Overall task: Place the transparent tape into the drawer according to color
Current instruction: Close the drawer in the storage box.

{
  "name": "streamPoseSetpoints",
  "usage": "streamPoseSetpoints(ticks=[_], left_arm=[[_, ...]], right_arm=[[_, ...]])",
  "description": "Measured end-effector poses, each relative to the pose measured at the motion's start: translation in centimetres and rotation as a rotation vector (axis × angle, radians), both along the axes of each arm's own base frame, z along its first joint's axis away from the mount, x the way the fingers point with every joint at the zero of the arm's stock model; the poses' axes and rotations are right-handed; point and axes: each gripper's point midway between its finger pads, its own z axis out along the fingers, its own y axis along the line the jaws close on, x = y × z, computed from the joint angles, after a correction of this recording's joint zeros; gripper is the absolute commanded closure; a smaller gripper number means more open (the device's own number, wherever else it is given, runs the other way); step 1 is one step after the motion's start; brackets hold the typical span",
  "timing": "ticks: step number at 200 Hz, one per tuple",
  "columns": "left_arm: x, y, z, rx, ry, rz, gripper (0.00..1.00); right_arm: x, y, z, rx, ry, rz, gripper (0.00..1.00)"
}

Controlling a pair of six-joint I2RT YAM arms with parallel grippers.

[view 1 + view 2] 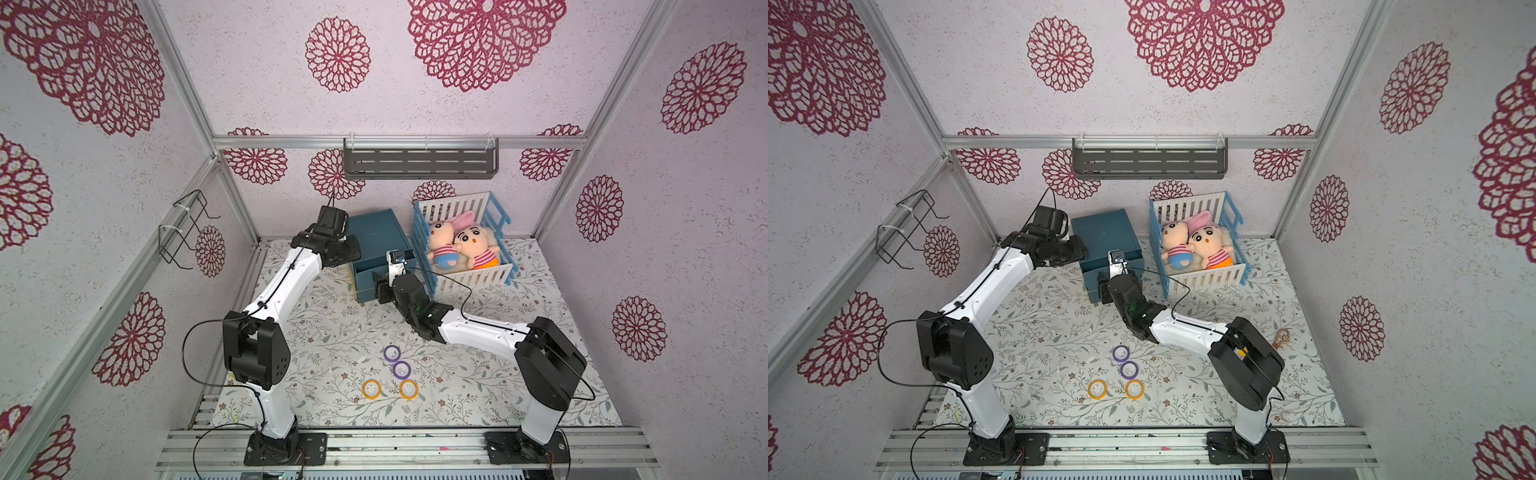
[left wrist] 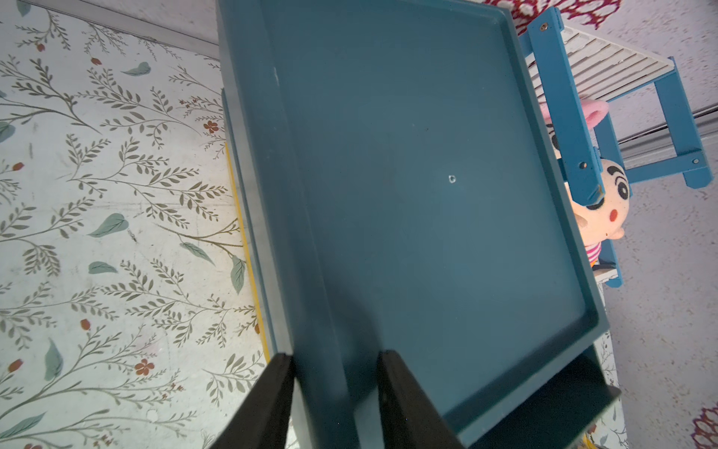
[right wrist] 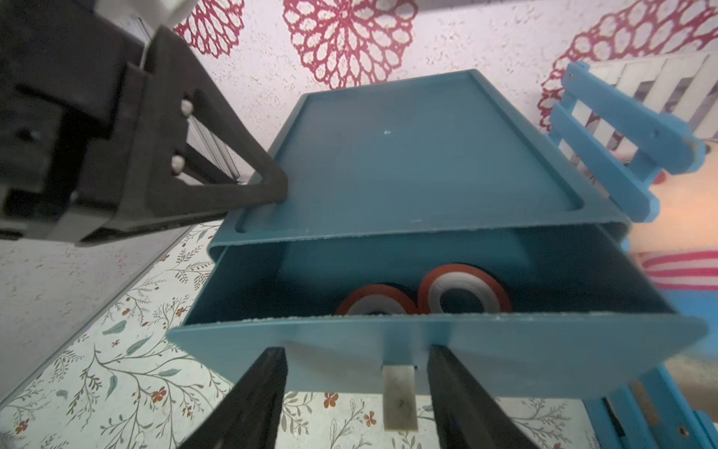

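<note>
Two red-rimmed clear tape rolls [image 3: 375, 302] [image 3: 464, 291] lay inside the pulled-out top drawer [image 3: 505, 357] of the one teal box-shaped cabinet [image 1: 376, 235]. Two purple-rimmed rolls [image 1: 392, 353] [image 1: 402, 369] and two orange-yellow-rimmed rolls [image 1: 371, 389] [image 1: 409, 389] sat well in front of that cabinet. The right gripper [image 3: 355, 353] stood open around the drawer's white pull tab [image 3: 398, 392]; the left gripper [image 2: 336, 357] straddled the cabinet's top side rim, clamped or not could not be told.
</note>
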Motion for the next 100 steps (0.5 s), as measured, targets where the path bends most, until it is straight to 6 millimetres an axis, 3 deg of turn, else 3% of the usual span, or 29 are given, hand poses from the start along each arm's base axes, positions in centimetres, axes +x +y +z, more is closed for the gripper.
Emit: streamPoseSetpoints(ticks=[100], left_arm=[[0.0,0.0,0.0,-0.006,0.0,-0.004,0.6]], right_arm=[[2.1,0.6,0.4,0.036,-0.039,-0.02,0.35]])
